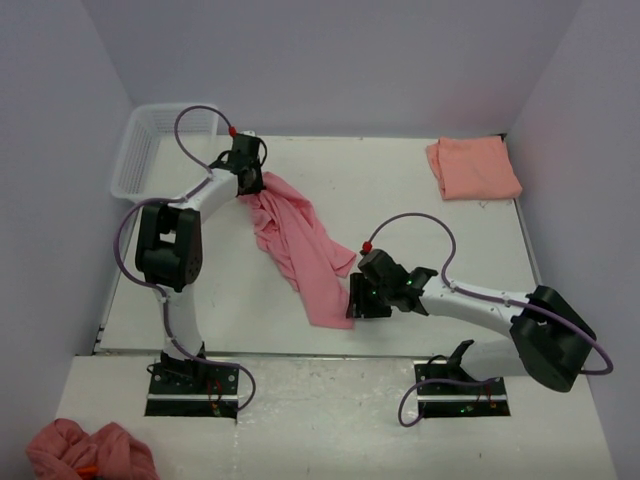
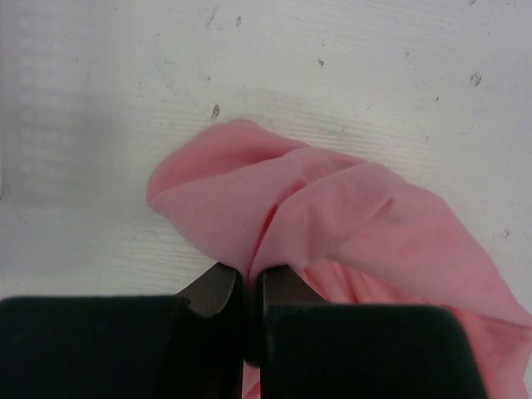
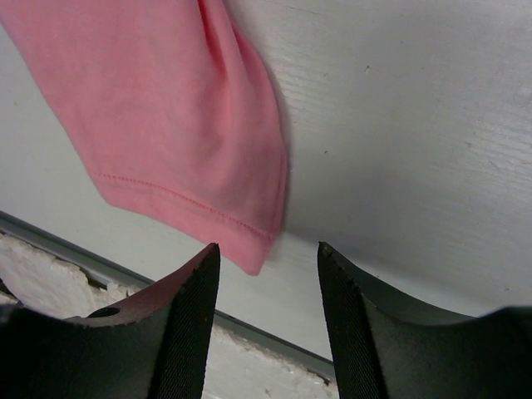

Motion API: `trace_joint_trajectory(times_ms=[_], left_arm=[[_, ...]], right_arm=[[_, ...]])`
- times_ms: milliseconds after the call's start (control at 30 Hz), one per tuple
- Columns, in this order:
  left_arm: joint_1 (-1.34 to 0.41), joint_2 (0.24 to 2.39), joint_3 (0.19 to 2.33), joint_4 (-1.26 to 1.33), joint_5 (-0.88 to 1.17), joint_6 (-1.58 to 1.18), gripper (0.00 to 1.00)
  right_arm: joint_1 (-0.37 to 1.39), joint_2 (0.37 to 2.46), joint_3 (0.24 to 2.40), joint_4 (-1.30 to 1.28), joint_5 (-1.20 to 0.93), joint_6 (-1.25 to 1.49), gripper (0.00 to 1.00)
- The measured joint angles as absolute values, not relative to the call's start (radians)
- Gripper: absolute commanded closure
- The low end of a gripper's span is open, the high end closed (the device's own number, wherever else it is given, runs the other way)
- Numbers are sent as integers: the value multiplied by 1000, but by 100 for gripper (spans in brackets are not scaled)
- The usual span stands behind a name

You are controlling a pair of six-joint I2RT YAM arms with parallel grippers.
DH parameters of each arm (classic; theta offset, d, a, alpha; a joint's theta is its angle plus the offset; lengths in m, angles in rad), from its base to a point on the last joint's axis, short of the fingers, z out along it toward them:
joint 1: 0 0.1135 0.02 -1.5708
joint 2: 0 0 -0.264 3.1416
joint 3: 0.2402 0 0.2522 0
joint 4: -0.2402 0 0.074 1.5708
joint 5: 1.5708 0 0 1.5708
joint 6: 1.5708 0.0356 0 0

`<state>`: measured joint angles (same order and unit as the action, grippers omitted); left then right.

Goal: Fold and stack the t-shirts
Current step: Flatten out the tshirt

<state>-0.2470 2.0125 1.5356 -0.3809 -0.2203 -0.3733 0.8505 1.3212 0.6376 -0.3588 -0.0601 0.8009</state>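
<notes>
- Right hand (image 1: 357, 300) sits low over the near part of the desk (image 1: 430, 240), at about 5 o'clock from the desk's middle. Its fingers are spread, with nothing gripped between them.
- In the right wrist view, the desk's near edge runs under the fingertips. A stitched hem corner of the rose-pink t-shirt (image 3: 166, 108) lies just ahead of the gap between them. I cannot tell whether either finger touches the cloth.
- From above, the rose-pink t-shirt (image 1: 295, 240) lies as a long, rumpled band across the desk. It runs from its hem end at 5 o'clock, just beside the right hand, up to a bunched end at 11 o'clock.
- Left hand (image 1: 258, 182) is at that far end, at about 11 o'clock, with its fingers pressed together on the cloth.
- The left wrist view shows a gathered fold of the rose-pink t-shirt (image 2: 332, 208) pinched between the two dark fingers of the left hand (image 2: 249, 278). The rest of the fabric bulges out past them over the white desk (image 2: 332, 66).
- Farther back, at 2 o'clock, the salmon-orange t-shirt (image 1: 473, 167) lies folded into a flat, squarish pad in the far right corner. It is well apart from both hands and from the pink shirt.
- At 10 o'clock, a white basket (image 1: 135, 160) stands at the far left corner, near the left hand but not touching it.
</notes>
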Motion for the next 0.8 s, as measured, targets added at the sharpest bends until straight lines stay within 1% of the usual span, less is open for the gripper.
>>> trace_joint_trajectory(times_ms=[33,67,133,267,633,800], left_arm=[[-247,2012,1535,-381,-219,-373,100],[-247,2012,1535,-381,-217,-373,95],[-247,2012,1534,-380,-215,-374,91],[-247,2012,1526,-375,-213,-373,88],[-247,2008,1523,-375,-211,-373,91],[-247,2008,1523,-374,-206,-373,91]], right_arm=[[850,1321,635,-352,-59,806,49],[850,1322,632,-348,-58,812,50],[851,1323,629,-332,-56,823,51],[860,1323,614,-297,-55,854,53],[967,1336,578,-253,-43,951,55],[981,1357,577,-223,-41,982,57]])
